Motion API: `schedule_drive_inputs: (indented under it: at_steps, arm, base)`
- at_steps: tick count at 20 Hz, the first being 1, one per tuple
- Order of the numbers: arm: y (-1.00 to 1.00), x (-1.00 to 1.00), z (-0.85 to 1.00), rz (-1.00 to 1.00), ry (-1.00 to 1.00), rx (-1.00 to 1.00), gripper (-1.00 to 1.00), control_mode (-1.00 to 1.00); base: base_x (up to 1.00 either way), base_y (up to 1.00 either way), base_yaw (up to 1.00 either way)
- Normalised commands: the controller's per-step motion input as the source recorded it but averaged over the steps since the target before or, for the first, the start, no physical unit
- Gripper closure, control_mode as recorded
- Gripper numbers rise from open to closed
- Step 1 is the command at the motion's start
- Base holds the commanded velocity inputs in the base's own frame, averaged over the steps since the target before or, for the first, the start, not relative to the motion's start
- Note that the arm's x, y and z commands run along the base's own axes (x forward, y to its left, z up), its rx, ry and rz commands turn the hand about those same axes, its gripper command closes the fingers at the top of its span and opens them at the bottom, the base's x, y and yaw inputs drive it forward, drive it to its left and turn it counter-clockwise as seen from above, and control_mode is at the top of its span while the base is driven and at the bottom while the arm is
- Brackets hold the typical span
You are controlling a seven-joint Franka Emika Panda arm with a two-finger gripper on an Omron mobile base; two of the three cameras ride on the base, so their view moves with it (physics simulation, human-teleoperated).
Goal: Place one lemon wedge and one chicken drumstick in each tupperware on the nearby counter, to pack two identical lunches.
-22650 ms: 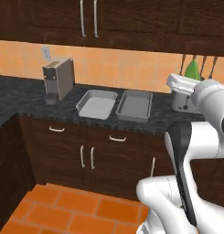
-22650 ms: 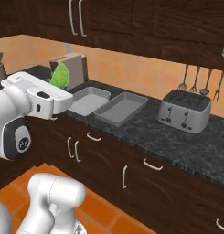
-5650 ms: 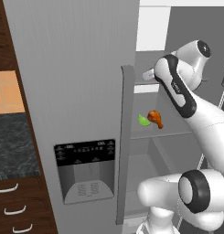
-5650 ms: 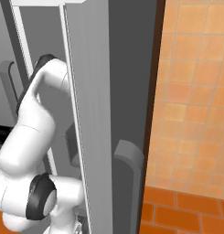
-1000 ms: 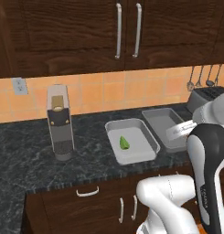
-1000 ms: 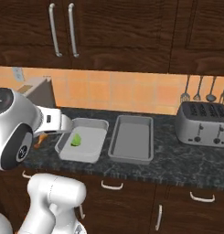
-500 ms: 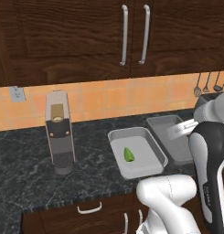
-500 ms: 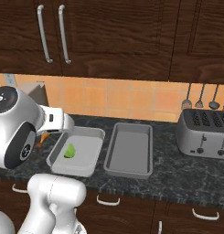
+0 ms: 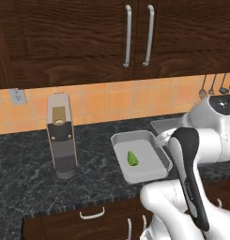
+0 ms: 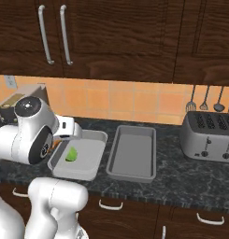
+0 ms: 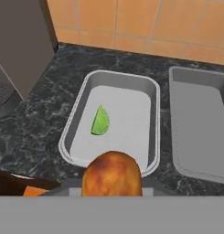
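- Between your jaws, at the bottom of the hand view, sits the chicken drumstick (image 11: 111,173); the jaws are clenched on it, and its browned end juts forward over the near edge of the surface (image 11: 35,123).
- You are holding it above and just short of the left tupperware (image 11: 152,98), presumably so that it can be carried forward and dropped inside without touching the rim.
- Inside that tray, toward its left wall, lies the lemon wedge (image 11: 101,121), green in the render. That leaves most of the floor on the right side bare, which looks like the better landing place for the drumstick.
- Just beside it to the right stands the second tupperware (image 11: 195,123), with nothing in it; the two rims run side by side, very close. Judging from this, the left lunch is half packed and the right one is not started.
- At the left edge of the hand view a tall grey appliance (image 11: 22,43) stands on the surface near the back wall, close to the left tray, so a wide swing to that side could brush it.
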Motion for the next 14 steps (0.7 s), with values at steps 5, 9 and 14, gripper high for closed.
schedule_drive_inputs:
  at_steps: [5, 9, 14]
  arm:
    - [0.02, 0.97, -0.85, 0.0, 0.11, 0.0, 1.0, -1.0]
    - [0.14, 0.58, -0.4, 0.0, 0.19, 0.0, 1.0, -1.0]
    - [0.2, 0.62, -0.64, 0.0, 0.16, 0.0, 1.0, -1.0]
  base:
    - [0.0, 0.0, 0.0]
    - [0.0, 0.0, 0.0]
    - [0.0, 0.0, 0.0]
